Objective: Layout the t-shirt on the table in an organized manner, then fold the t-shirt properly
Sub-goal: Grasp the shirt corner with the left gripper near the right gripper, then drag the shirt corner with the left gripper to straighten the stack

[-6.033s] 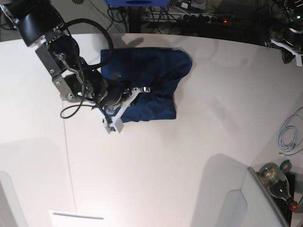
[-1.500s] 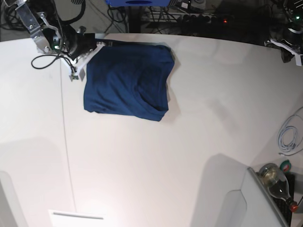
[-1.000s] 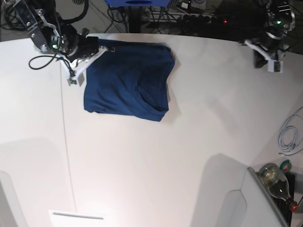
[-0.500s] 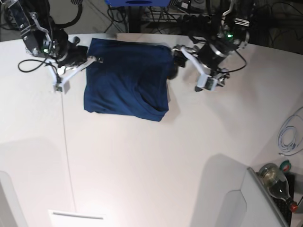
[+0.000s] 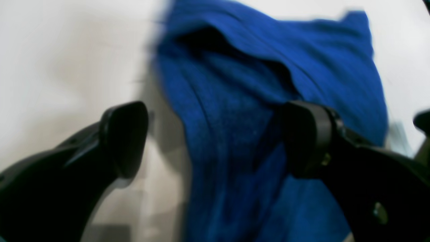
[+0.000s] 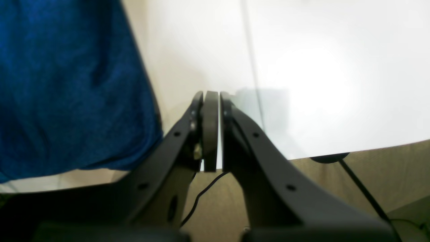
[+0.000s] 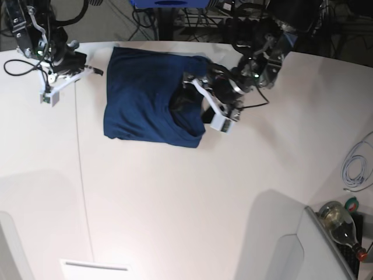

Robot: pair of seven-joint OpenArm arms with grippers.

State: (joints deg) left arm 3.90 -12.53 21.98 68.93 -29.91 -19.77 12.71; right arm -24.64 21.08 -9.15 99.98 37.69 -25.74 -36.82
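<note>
The shirt (image 7: 152, 96) lay folded in a rough rectangle on the white bench (image 7: 192, 198), up near its far edge and left of centre in the base view. And there was the left tool (image 7: 198, 105), right down at the shirt's right-hand edge, spread wide! In its wrist view the two dark fingers (image 5: 126, 137) stood far apart, one over bare bench, the other over blue cloth, with a raised fold of the shirt (image 5: 255, 101) sitting in the gap between them. Nothing was pinched there: the fingers straddled the cloth edge. Whether a fingertip actually touched the fabric, the blur would not let me say.

Over at the far left corner of the bench sat the right tool (image 7: 55, 90), clear of the shirt. Its wrist view showed the fingers (image 6: 211, 127) pressed flat together, nothing between them, with the shirt's (image 6: 67, 87) edge just beside on the left and the bench's thin seam (image 6: 252, 67) running past on the right.
</note>
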